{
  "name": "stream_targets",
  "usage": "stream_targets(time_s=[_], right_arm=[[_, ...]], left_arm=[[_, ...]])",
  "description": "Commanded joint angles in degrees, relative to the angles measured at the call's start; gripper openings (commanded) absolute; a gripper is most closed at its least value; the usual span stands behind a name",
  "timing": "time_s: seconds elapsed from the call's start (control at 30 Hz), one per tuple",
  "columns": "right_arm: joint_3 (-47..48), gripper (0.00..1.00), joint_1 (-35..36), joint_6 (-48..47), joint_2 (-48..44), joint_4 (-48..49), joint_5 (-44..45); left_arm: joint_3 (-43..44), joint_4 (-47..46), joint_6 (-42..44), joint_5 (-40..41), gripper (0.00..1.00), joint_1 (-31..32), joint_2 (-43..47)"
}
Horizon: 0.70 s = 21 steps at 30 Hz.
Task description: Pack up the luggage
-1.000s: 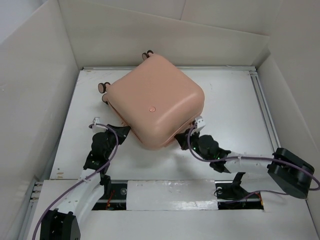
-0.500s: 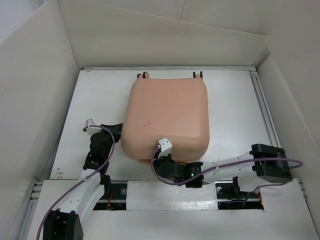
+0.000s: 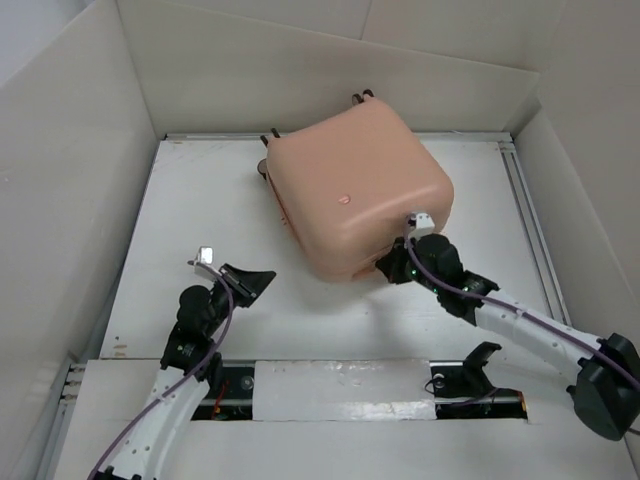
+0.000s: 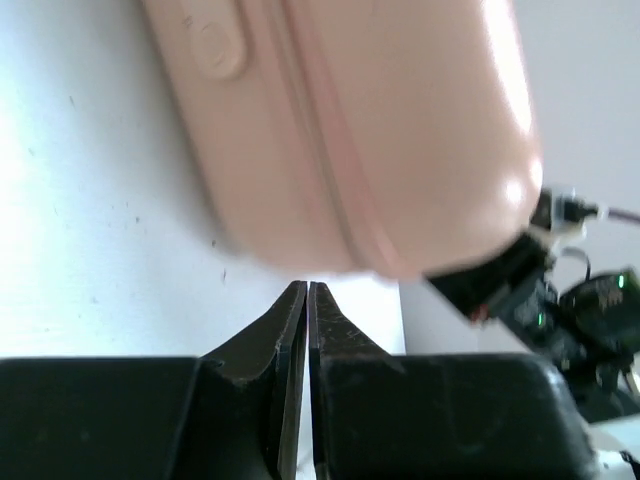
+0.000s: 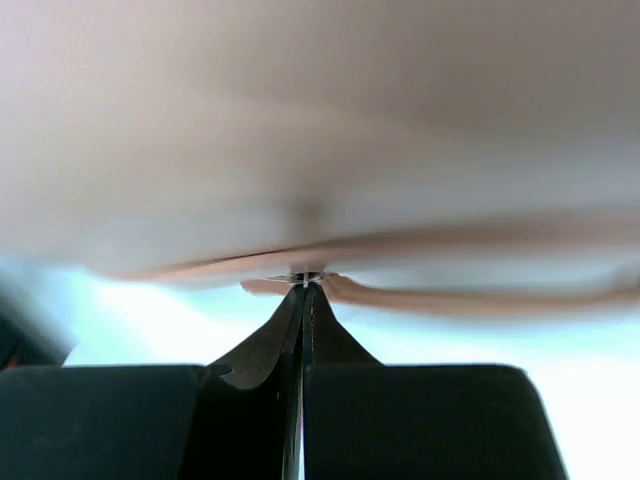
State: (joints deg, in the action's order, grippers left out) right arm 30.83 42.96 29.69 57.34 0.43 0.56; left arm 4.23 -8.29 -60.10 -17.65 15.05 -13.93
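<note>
Right wrist close-up: right end effector pressed together at luggage seam, hidden overhead

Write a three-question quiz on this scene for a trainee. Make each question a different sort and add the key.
1. Fill in: the left gripper, clear of the luggage, has its fingers ____.
2. True or false: the luggage lies open with its lining showing.
3. Which gripper has its fingertips against the luggage? A. the left gripper B. the right gripper C. neither

Key: 1. shut; 2. false, it is closed; 3. B
</note>
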Motion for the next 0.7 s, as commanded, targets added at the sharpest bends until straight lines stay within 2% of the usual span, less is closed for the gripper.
stream_targets(time_s=[0.0, 0.07, 0.1, 0.13, 0.2, 0.23, 0.27, 0.3, 0.37, 0.43, 0.5, 0.67], right_arm=[[6.6, 0.0, -5.5, -2.9, -1.2, 9.2, -7.5], [6.1, 0.0, -5.5, -2.9, 0.4, 9.2, -8.0], [5.5, 0.0, -6.0, -2.9, 1.2, 9.2, -8.0], [4.5, 0.0, -6.0, -1.2, 1.9, 11.5, -8.0], [1.1, 0.0, -5.5, 0.3, 2.7, 14.1, -8.0], [0.2, 0.0, -5.5, 1.8, 2.7, 14.9, -8.0], [-0.7, 0.0, -4.9, 2.4, 2.7, 16.2, -8.0], [-1.3, 0.0, -4.0, 3.4, 1.3, 16.2, -7.1], [-2.8, 0.0, -3.3, 4.1, -0.2, 16.2, -6.3], [-3.5, 0.0, -3.3, 4.1, -1.6, 15.7, -5.7], [-3.5, 0.0, -3.3, 4.1, -3.5, 13.3, -5.0], [-3.5, 0.0, -3.3, 3.4, -4.0, 12.6, -5.3]], left_arm=[[0.9, -2.5, 0.2, -6.2, 0.02, 0.2, -3.8], [0.9, -6.4, 1.7, -6.7, 0.02, 0.2, -8.2], [0.9, -9.0, 1.7, -7.2, 0.02, 0.2, -13.3], [1.6, -13.9, 2.3, -7.2, 0.02, 0.2, -16.1], [3.1, -18.6, 3.9, -2.8, 0.02, 3.6, -21.8], [7.1, -19.7, 5.3, 0.5, 0.02, 10.4, -28.0], [9.4, -19.7, 6.7, 9.1, 0.02, 14.9, -31.0], [13.3, -20.9, 8.2, 16.7, 0.02, 23.5, -36.1], [16.0, -21.4, 8.2, 19.4, 0.0, 29.1, -40.1], [16.1, -23.2, 6.6, 22.0, 0.0, 30.0, -42.0], [12.9, -27.3, 4.3, 23.6, 0.0, 28.3, -41.4], [12.4, -22.4, 4.3, 30.1, 0.0, 27.4, -38.7]])
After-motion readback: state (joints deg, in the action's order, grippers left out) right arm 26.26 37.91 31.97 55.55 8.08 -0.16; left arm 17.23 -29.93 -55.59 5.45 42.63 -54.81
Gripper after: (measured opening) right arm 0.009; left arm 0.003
